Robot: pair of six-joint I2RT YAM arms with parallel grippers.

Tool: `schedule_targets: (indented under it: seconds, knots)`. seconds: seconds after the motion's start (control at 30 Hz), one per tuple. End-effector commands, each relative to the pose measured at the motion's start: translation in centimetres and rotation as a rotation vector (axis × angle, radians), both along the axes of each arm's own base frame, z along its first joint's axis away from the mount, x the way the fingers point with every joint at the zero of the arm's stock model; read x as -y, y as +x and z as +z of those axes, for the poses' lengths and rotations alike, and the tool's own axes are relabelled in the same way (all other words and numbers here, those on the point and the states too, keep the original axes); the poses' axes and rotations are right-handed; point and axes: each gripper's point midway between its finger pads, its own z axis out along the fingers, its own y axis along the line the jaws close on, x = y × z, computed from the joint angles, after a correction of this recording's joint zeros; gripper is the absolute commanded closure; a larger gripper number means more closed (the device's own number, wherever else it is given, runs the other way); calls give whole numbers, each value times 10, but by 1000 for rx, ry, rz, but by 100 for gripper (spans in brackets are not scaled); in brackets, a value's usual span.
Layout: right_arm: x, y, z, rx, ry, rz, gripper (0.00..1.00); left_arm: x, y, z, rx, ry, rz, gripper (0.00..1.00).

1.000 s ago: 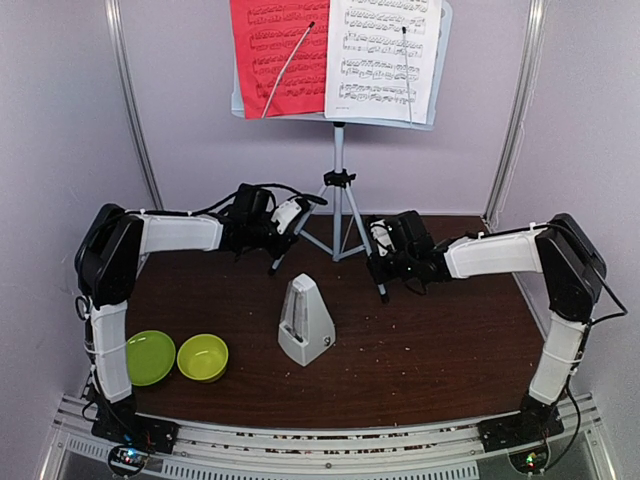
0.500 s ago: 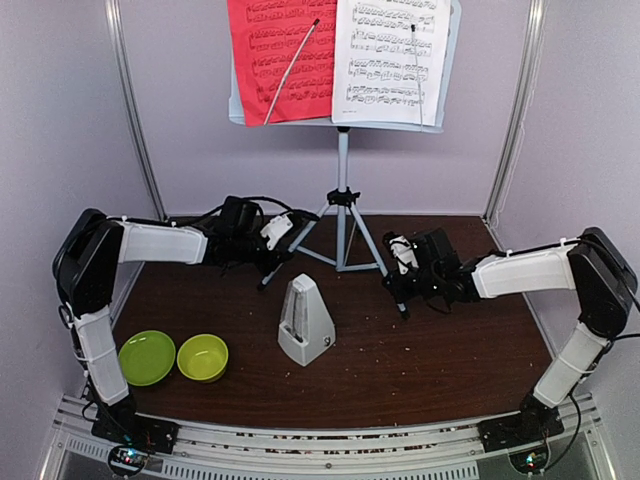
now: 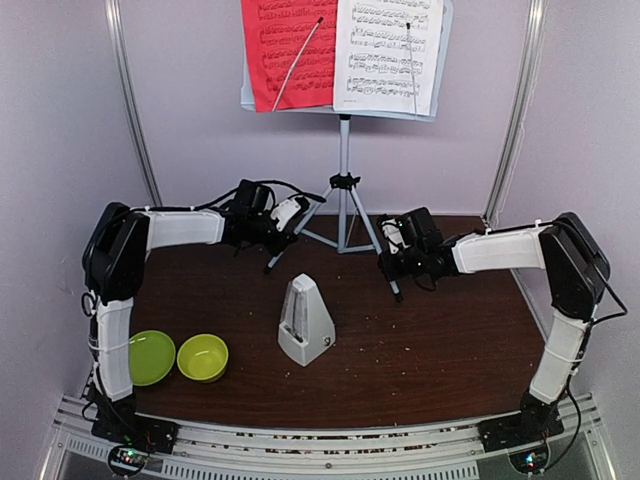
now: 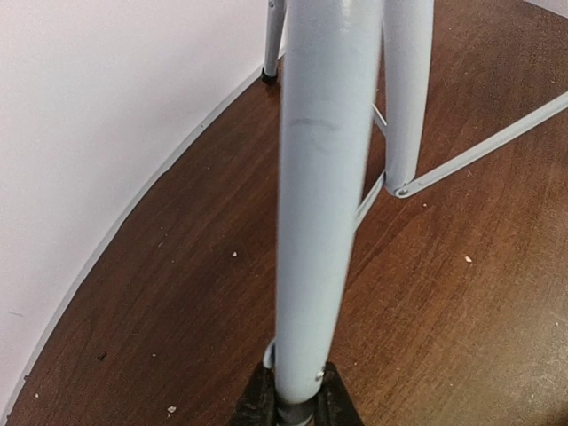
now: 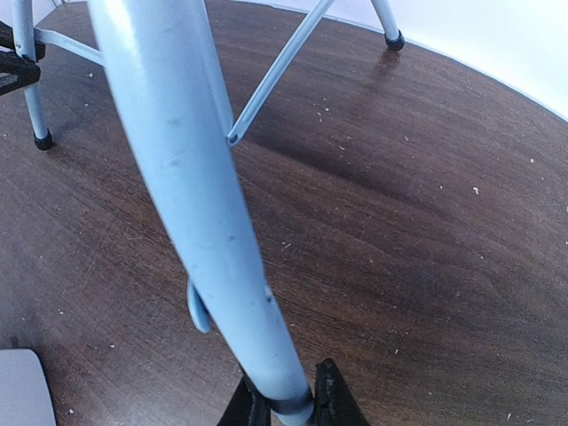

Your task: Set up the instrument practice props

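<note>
Dark brown tabletop (image 3: 440, 340) against pale walls carried the music stand (image 3: 343, 150) at its back centre, with the red sheet (image 3: 290, 50) and white sheet (image 3: 388, 50) side by side on the desk. The left gripper (image 3: 282, 232) was clamped round the stand's left front leg, the right gripper (image 3: 390, 262) round its right front leg. The metronome (image 3: 305, 320) stood upright in front, apart from both

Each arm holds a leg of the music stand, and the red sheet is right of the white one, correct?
No: the top view shows the red sheet left of the white sheet. The music stand legs are indeed held.
</note>
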Motion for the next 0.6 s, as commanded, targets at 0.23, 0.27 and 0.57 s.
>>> schedule_targets:
  seconds: [0.23, 0.27, 0.57]
  knots:
    - [70, -34, -37, -151, -35, -177, 100, -63, -9, -3, -56, 21, 155, 96]
    - [62, -32, -33, -156, -14, -152, 100, -56, -8, 4, -56, -10, 147, 90]
    - [18, -45, 17, -114, 137, 19, 38, -25, -34, 49, -23, -103, 105, 44]
